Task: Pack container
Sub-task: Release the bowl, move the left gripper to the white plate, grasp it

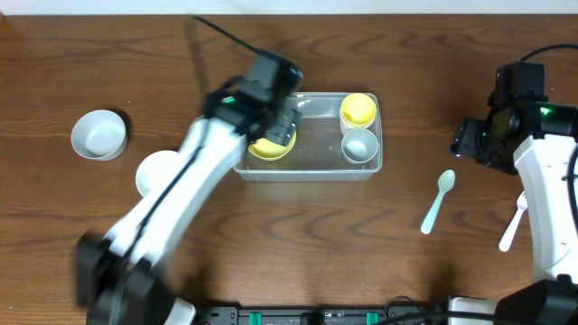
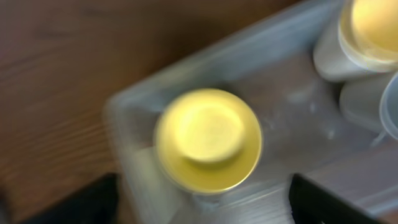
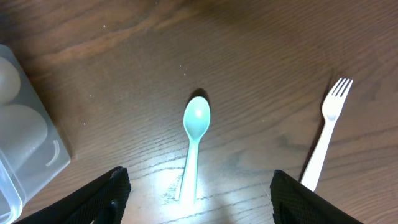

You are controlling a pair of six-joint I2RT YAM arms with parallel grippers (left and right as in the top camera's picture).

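Clear container sits beneath the left jaws, which look parted.

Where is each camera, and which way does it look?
Overhead: above the table, facing straight down on the container; both arms show.
Left wrist: on the left arm, facing down at the yellow bowl in the container; left pincer tips show.
Right wrist: on the right arm, facing down at spoon and fork; right pincer tips show.
Shared: overhead shows yellow bowl, spoon and fork too.
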